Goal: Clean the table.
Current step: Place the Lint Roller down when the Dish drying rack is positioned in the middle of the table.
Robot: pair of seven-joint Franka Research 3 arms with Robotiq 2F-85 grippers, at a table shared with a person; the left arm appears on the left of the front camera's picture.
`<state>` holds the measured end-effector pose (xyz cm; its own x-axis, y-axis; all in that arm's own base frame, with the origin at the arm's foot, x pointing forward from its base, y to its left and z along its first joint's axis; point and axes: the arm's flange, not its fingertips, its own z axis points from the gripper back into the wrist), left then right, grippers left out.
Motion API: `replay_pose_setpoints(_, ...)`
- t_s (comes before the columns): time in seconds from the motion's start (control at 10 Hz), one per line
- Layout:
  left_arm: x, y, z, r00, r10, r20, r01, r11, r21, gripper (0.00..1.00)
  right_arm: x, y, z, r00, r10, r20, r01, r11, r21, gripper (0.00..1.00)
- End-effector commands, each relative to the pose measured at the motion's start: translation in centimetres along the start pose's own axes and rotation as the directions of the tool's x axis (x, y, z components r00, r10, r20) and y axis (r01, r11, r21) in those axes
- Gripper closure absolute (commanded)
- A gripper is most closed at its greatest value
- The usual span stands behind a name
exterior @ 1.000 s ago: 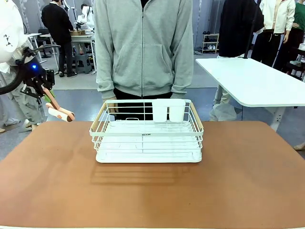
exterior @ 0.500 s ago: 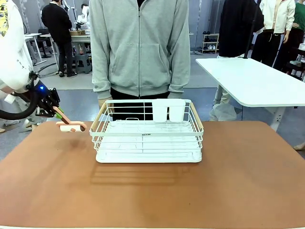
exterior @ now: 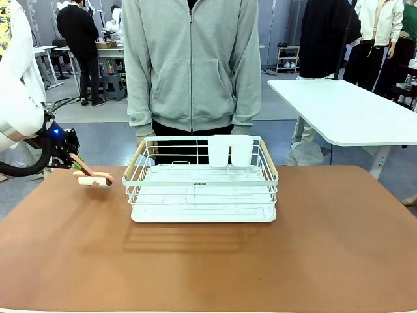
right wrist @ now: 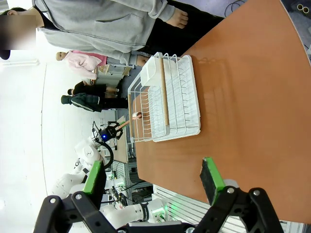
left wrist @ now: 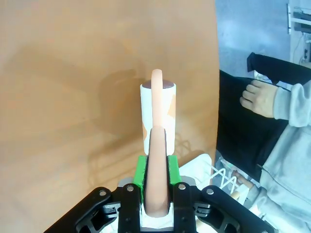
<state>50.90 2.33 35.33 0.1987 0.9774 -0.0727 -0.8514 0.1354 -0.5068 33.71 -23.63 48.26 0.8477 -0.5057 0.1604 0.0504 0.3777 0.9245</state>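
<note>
Matt reddish-brown table; white wire rack with wooden rails.

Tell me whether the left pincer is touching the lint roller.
Touching. The left wrist view shows the left pincer shut on the lint roller, its green pads pressed against both sides of the handle.

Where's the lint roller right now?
In the front view, the lint roller hangs over the table's far left edge, held by the left gripper, just left of the white dish rack.
</note>
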Motion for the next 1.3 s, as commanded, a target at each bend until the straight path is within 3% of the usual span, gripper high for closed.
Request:
replay_pose_setpoints(0.0, 0.7, 1.3, -1.1, 1.0, -0.004, 0.023, 0.005, 1.0, -0.031, 0.78, 0.0, 0.3, 0.2, 1.0, 0.014, 0.0, -0.014, 1.0, 0.022, 0.0)
replay_pose_setpoints(0.2, 0.6, 1.7, -1.4, 0.999, -0.013, 0.044, 0.014, 1.0, -0.012, 0.78, 0.0, 0.3, 0.2, 1.0, 0.014, 0.0, -0.014, 1.0, 0.022, 0.0)
replay_pose_setpoints(0.3, 0.5, 1.8, -1.4, 0.999, -0.014, 0.041, 0.014, 1.0, 0.0, 0.7, 0.0, 0.3, 0.2, 1.0, 0.014, 0.0, -0.014, 1.0, 0.022, 0.0)
replay_pose_setpoints(0.5, 0.2, 2.0, -0.6, 0.999, -0.025, 0.038, 0.025, 1.0, -0.007, 0.27, 0.0, 0.3, 0.2, 1.0, 0.014, 0.0, -0.014, 1.0, 0.022, 0.0)
replay_pose_setpoints(0.6, 0.0, 2.3, 0.0, 0.999, -0.034, 0.041, 0.034, 0.999, 0.0, 0.0, 0.0, 0.3, 0.2, 1.0, 0.014, 0.0, -0.014, 1.0, 0.022, 0.0)
replay_pose_setpoints(1.2, -1.0, 3.0, 5.0, 0.994, -0.085, 0.062, 0.075, 0.986, 0.15, 0.0, 0.0, 0.3, 0.2, 1.0, 0.014, 0.0, -0.014, 1.0, 0.022, 0.0)
